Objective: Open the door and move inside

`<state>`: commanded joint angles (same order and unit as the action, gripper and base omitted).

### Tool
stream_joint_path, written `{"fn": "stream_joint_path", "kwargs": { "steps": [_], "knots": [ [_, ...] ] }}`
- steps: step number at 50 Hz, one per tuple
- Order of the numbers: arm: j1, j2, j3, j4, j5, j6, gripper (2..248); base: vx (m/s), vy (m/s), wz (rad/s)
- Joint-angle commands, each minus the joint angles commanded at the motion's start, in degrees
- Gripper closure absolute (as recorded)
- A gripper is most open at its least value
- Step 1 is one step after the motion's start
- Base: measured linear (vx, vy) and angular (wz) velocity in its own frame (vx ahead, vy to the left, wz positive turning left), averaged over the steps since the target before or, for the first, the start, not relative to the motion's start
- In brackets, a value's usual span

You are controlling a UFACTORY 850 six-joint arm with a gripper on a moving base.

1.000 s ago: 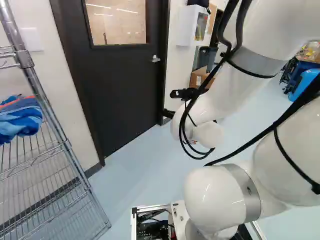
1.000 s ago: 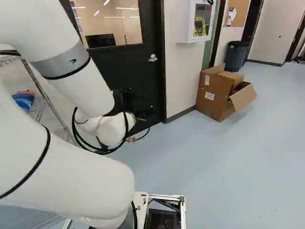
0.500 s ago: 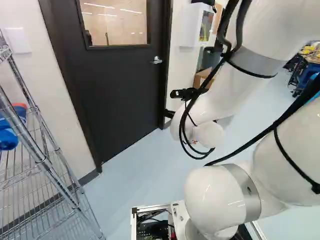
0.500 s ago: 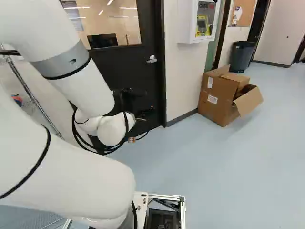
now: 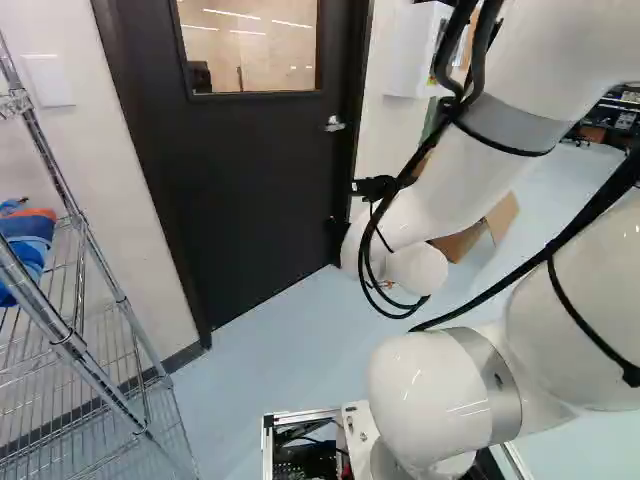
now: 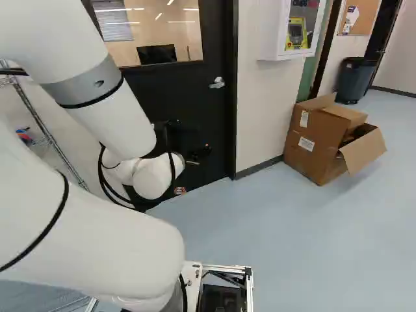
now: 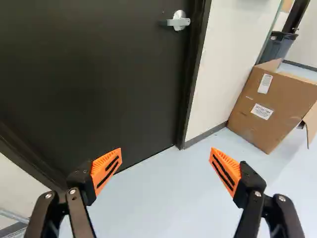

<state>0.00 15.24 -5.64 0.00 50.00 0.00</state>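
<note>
Pale blue floor (image 6: 305,253) runs up to the closed black door (image 5: 260,180) with its silver lever handle (image 7: 179,22), where we hold our gripper (image 6: 203,140) before it, fingers (image 7: 102,165) spread wide.

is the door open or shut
Shut: the door sits flush in its frame, and its bottom edge runs straight along the floor with no gap showing beside the handle.
</note>
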Motion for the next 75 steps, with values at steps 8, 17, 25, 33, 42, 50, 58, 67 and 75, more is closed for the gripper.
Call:
{"fn": "stream_joint_path", "kwargs": {
  "steps": [8,17,25,33,42,50,58,67,75],
  "knots": [
    [0.0,0.0,0.0,0.0,0.0,0.0,3,0.137,-0.053,0.197],
    [0.0,0.0,0.0,0.0,0.0,0.0,3,0.136,-0.055,0.196],
    [0.0,0.0,0.0,0.0,0.0,0.0,3,0.139,-0.054,0.207],
    [0.0,0.0,0.0,0.0,0.0,0.0,3,0.133,-0.055,0.206],
    [0.0,0.0,0.0,0.0,0.0,0.0,3,0.138,-0.053,0.209],
    [0.0,0.0,0.0,0.0,0.0,0.0,3,0.127,-0.052,0.199],
    [0.0,0.0,0.0,0.0,0.0,0.0,3,0.135,-0.06,0.211],
    [0.0,0.0,0.0,0.0,0.0,0.0,3,0.116,-0.084,0.055],
    [0.0,0.0,0.0,0.0,0.0,0.0,3,0.128,-0.102,0.006]
  ]
}}
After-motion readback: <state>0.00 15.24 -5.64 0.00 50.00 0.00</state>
